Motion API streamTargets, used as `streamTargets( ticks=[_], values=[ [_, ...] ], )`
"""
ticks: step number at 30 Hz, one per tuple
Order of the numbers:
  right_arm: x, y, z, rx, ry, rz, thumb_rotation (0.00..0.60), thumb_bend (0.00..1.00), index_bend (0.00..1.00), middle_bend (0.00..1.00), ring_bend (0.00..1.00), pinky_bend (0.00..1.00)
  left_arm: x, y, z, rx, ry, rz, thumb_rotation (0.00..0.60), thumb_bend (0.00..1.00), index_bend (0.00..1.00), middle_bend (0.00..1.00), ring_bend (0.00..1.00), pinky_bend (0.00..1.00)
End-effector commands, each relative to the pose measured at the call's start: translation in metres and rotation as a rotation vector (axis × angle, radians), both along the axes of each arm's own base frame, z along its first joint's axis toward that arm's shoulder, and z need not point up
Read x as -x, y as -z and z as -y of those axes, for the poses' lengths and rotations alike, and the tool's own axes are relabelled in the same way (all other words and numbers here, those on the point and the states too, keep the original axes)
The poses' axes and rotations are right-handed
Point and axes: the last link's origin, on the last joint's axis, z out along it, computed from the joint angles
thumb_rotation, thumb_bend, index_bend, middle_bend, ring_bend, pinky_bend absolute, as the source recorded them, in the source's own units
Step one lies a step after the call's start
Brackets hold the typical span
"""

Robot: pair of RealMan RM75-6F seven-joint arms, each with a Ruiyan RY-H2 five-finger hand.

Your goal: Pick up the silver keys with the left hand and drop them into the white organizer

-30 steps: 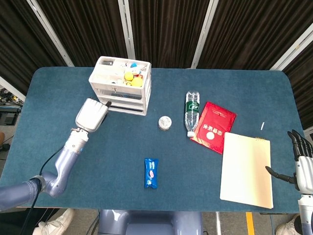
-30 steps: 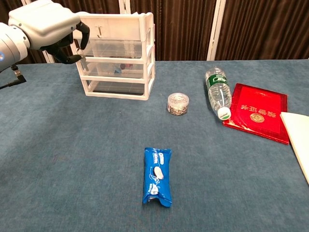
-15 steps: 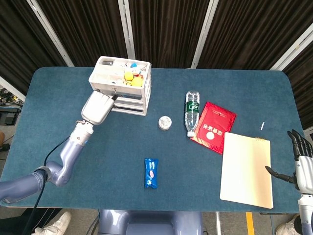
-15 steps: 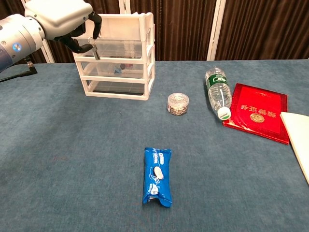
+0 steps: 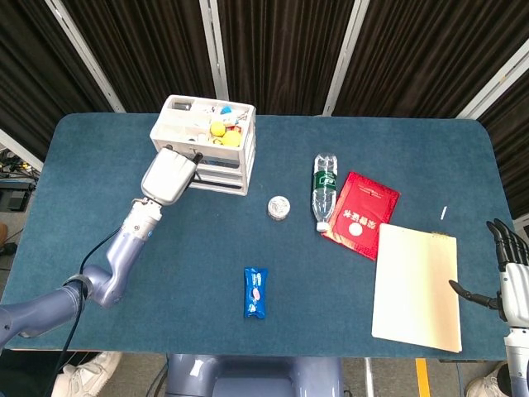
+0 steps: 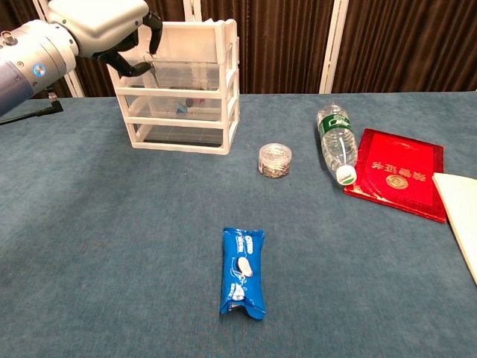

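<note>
The robot's left arm reaches from the lower left of the head view up toward the upper left, its grey-white left hand (image 5: 169, 175) raised with dark fingers (image 6: 153, 30) curled in and downward. The right hand (image 5: 511, 273) sits at the lower right edge, dark fingers pointing up and spread apart, thumb out sideways, holding nothing.

dark curtains (image 5: 281, 50) behind blue table (image 5: 165, 265)
</note>
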Motion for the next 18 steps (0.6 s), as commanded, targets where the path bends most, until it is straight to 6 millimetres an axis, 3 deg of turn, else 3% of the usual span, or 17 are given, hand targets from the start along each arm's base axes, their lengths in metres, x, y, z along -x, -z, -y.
streamTargets(
  ticks=[1, 18],
  values=[
    [-0.0001, 0.0001, 0.0000, 0.000, 0.000, 0.001, 0.600, 0.06, 0.00, 0.00, 0.00, 0.00, -0.0014, 0.0002, -0.0015, -0.008, 0.004, 0.012, 0.600, 0.38, 0.51, 0.96, 0.84, 0.72],
    [-0.0005, -0.0010, -0.0009, 0.009, -0.002, 0.005, 0.600, 0.07, 0.00, 0.00, 0.00, 0.00, 0.0013, 0.0050, -0.0100, -0.023, 0.006, 0.023, 0.600, 0.39, 0.51, 0.96, 0.84, 0.72]
  ],
)
